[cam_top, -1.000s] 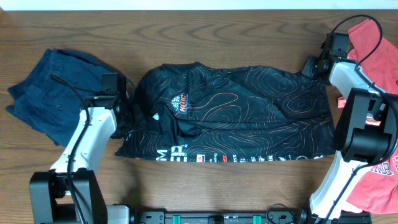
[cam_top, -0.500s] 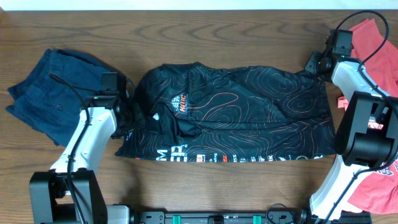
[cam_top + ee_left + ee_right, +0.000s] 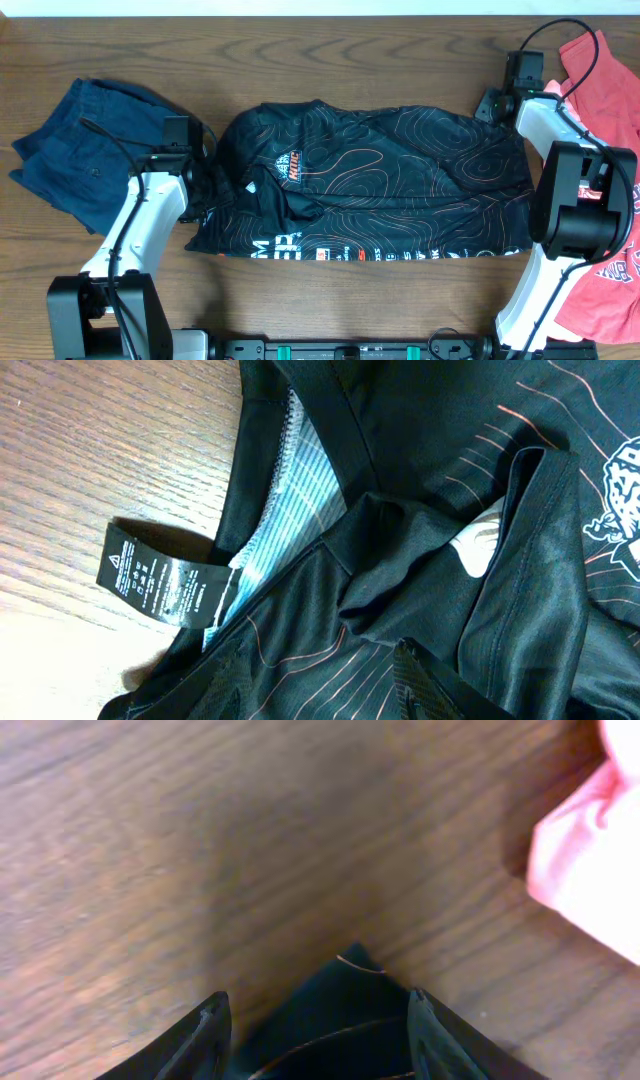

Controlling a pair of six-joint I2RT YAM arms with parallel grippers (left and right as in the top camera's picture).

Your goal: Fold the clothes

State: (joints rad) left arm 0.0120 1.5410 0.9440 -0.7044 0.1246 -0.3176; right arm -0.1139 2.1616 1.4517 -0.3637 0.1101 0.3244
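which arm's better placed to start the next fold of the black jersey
Right. The left hand hovers over bunched black jersey fabric beside the collar. The right hand stands open over the far corner, gripping nothing.

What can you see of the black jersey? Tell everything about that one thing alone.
The black jersey is soft fabric with orange contour lines, a chest badge and white-orange lettering along the near edge. It lies wrinkled on the table, collar left, care label showing. The left pincer hovers part open over bunched cloth there; it grips nothing. The open right pincer straddles its far-right corner.
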